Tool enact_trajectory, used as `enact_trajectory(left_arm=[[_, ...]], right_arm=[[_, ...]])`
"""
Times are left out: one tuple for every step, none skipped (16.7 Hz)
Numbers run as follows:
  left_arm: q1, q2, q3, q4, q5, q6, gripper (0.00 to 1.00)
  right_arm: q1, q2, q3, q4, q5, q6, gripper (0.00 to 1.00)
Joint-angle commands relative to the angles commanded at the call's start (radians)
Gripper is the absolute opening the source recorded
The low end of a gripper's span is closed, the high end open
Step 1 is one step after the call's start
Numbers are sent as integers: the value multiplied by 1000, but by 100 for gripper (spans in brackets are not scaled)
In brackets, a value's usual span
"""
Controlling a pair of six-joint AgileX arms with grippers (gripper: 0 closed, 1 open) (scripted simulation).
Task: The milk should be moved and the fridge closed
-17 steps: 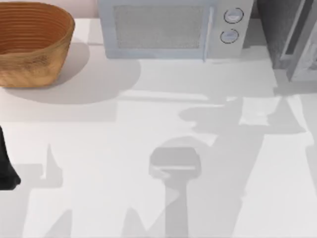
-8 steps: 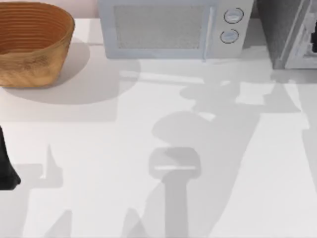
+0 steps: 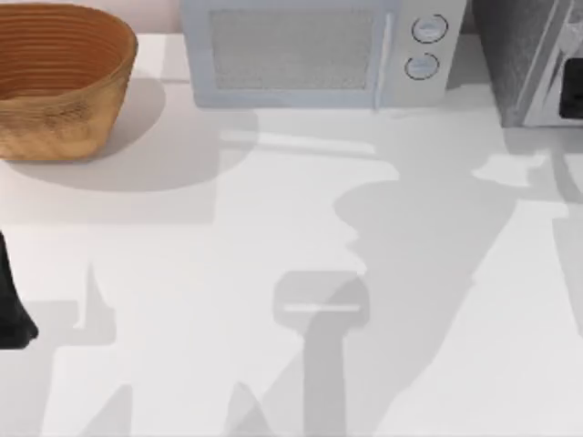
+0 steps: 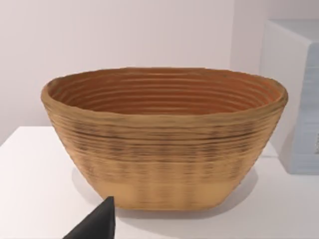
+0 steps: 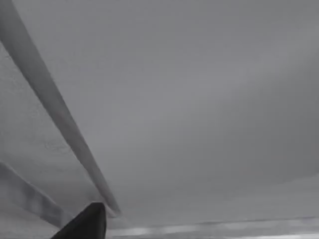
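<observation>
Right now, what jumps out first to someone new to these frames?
The woven basket at the table's far left corner, big in the left wrist view too. Beside it, the white microwave along the back edge. At the far right, the grey fridge, with the right gripper up against its door.

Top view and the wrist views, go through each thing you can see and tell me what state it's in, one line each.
Basket: upright, nothing inside, at the table's far left.
Microwave: door shut, against the back edge.
Fridge: at the far right corner; door looks nearly or fully shut, cannot tell which.
Left gripper: at the left edge, low over the table.
Right gripper: up against the fridge front.
</observation>
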Motion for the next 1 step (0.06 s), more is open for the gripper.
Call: enact_trajectory(left_arm=[[0, 0, 0, 0, 0, 0, 100]], right_arm=[[0, 3, 3, -1, 0, 0, 100]])
